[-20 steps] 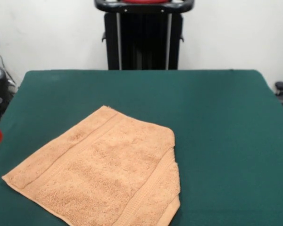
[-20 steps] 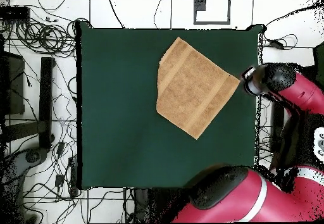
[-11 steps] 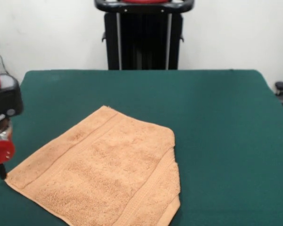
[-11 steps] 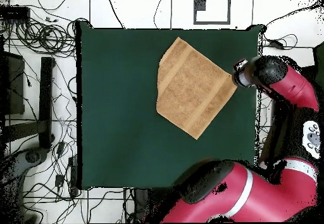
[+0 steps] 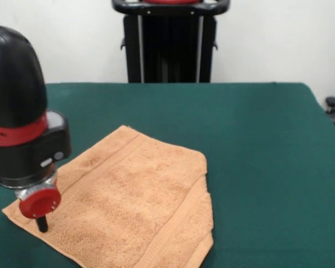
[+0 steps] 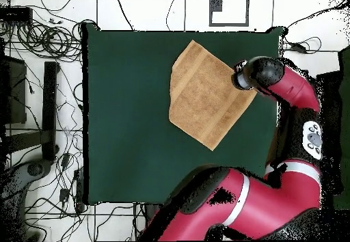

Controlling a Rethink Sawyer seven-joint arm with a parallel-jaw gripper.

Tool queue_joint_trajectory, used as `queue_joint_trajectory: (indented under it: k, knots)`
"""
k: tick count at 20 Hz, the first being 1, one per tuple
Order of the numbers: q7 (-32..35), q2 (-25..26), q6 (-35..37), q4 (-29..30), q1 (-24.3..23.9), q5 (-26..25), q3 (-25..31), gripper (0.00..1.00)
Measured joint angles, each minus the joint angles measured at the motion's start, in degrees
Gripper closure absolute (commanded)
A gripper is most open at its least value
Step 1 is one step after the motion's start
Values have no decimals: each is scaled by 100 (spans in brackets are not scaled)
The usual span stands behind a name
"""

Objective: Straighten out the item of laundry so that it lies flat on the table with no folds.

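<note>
Our claw [image 5: 42,223] sits low over the towel's [image 5: 128,201] corner nearest the bench [image 5: 257,139] edge, probably lining up to tug it flat since the opposite end looks folded under, though we can't tell if it's clenched.

White wall [image 5: 279,39] running behind the far edge of the table. Tiled white floor [image 6: 157,10] showing all around. Tangles of black cables [image 6: 41,37] lying on it off one side, beside dark stands [image 6: 49,106].
</note>
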Motion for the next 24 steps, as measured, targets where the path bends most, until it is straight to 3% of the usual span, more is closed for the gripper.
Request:
queue_joint_trajectory:
  k: [5, 16, 24]
  knots:
    - [1, 150, -100, -71, -32, 10, 2, 100]
    - [2, 548, 256, -939, -172, 69, -1, 100]
    - [2, 560, 228, -959, -136, 51, -49, 100]
